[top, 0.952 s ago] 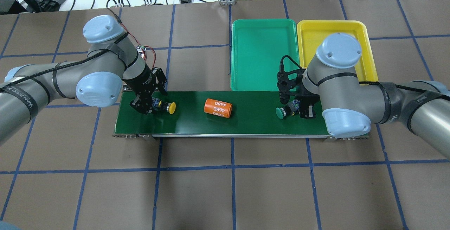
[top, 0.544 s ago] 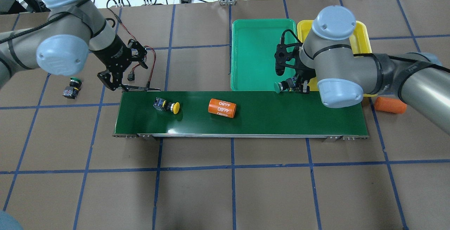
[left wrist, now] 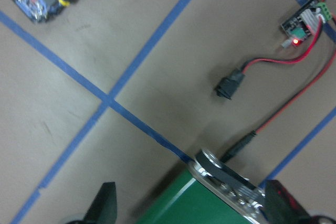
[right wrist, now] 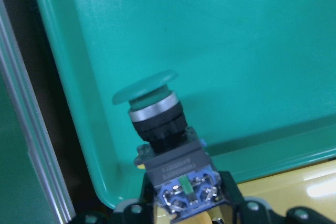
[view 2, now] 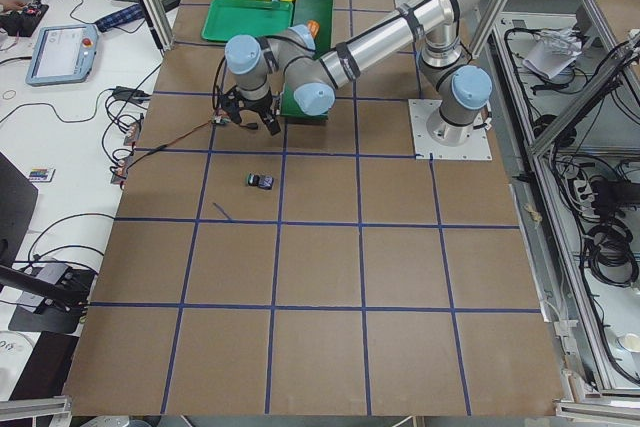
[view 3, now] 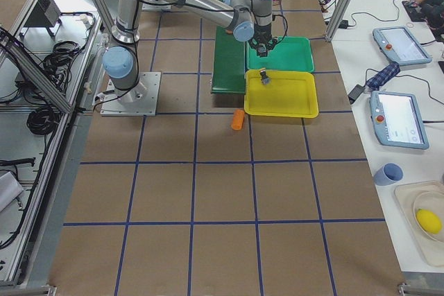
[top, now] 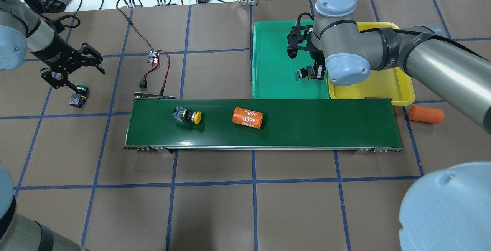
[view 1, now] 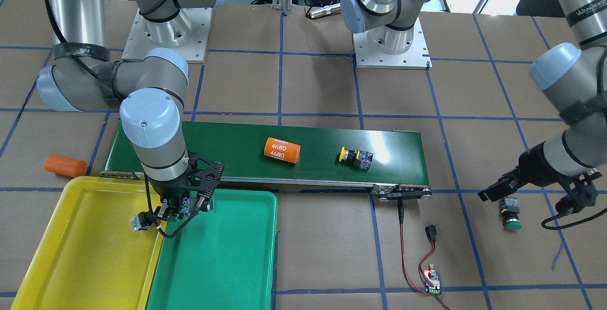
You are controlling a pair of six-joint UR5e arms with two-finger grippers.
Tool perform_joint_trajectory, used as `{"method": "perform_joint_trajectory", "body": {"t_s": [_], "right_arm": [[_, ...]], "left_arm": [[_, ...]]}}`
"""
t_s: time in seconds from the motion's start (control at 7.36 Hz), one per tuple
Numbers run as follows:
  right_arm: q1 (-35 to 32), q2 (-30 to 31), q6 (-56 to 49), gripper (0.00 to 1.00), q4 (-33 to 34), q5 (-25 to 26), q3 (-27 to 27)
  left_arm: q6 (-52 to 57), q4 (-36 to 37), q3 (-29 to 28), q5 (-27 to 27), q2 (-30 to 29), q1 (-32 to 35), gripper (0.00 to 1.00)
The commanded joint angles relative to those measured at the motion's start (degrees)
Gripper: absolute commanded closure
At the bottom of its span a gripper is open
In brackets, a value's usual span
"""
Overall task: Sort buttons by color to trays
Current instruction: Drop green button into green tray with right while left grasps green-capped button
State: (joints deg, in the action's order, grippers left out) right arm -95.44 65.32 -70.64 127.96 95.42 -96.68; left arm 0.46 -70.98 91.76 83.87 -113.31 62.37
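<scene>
Four buttons were noted, one of them in the yellow tray. One green-capped black push-button (top: 302, 74) was clamped at its bluish-grey contact block by the right gripper (top: 316, 73), with the fingers closed on the block's sides. It was held over the shallow green plastic tray (top: 272, 51), close to the rim beside the bright yellow plastic tray (top: 383, 89). Its long axis was roughly level, with the cap pointed toward the green tray's middle and the block toward the yellow tray. It was held clear of the tray floor.

One yellow-capped push-button (top: 187, 115) was laid on its side on the dark-green conveyor belt (top: 326, 124). Its long axis ran along the belt, with the cap pointed at the orange cylinder marked 4680 (top: 247, 118) and apart from it.

One second green-capped push-button (top: 78, 96) was laid on the brown table (top: 230, 205) off the belt's end on the robot's left, with the cap pointed away from the robot. The left gripper (left wrist: 191, 205) was positioned near it, fingers spread wide and nothing held.

One plain orange cylinder (top: 425, 114) was laid on the table past the belt's other end.
</scene>
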Motion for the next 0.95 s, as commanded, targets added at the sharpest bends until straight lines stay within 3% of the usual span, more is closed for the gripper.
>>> {"method": "perform_joint_trajectory", "body": {"t_s": [0.0, 0.14, 0.27, 0.41, 0.82], "right_arm": [[0.0, 0.1, -0.5, 0.00, -0.8, 0.0, -0.1], [0.5, 0.8, -6.7, 0.00, -1.2, 0.0, -1.0], [0.6, 2.1, -13.7, 0.06, -1.1, 0.2, -3.1], [0.4, 5.8, -13.8, 0.06, -1.2, 0.1, -5.9], [1.9, 18.0, -14.3, 0.06, 3.1, 0.2, -23.1]], "left_arm": [[23.0, 6.6, -0.8, 1.5, -6.4, -4.0, 0.00], [28.1, 10.2, -1.1, 5.9, -8.1, -4.4, 0.00], [33.5, 11.6, -0.4, 7.4, -9.4, -4.4, 0.00], [43.0, 13.7, 0.2, 7.4, -10.3, -4.4, 0.00], [44.9, 17.9, 4.6, 7.1, -10.4, -3.1, 0.00]]}}
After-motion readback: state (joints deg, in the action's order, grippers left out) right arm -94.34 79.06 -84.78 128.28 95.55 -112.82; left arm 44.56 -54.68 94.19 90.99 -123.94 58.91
